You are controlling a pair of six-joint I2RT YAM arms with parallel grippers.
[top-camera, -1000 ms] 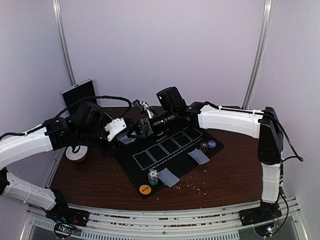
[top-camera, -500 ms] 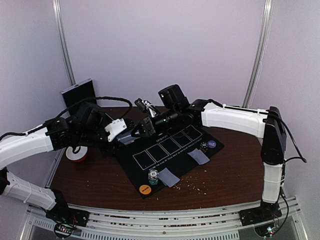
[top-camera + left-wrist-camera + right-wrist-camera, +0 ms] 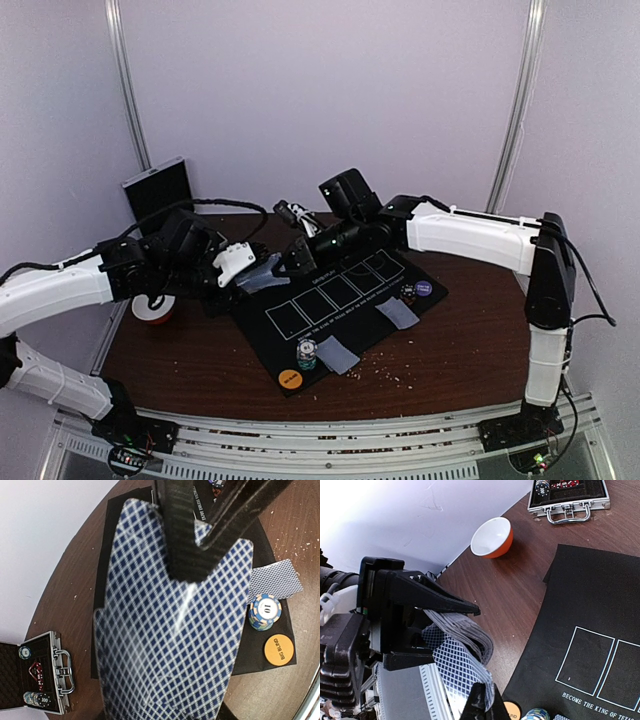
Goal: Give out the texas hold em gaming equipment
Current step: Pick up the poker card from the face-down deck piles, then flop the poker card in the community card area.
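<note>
Two grippers share one deck point(image 3: 470, 630) above the far-left corner of the black mat point(image 3: 285, 345): left gripper point(image 3: 260, 274) clamps it (cards bowed), right gripper point(image 3: 482, 705) pinches the top card point(image 3: 165, 630) by its edge. Risk: an abrupt pull drags several cards, spilling them off the mat.

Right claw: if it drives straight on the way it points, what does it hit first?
The deck of cards held in the left claw. The right claw has its tips right at the deck's fanned edge, though actual contact is unclear.
</note>
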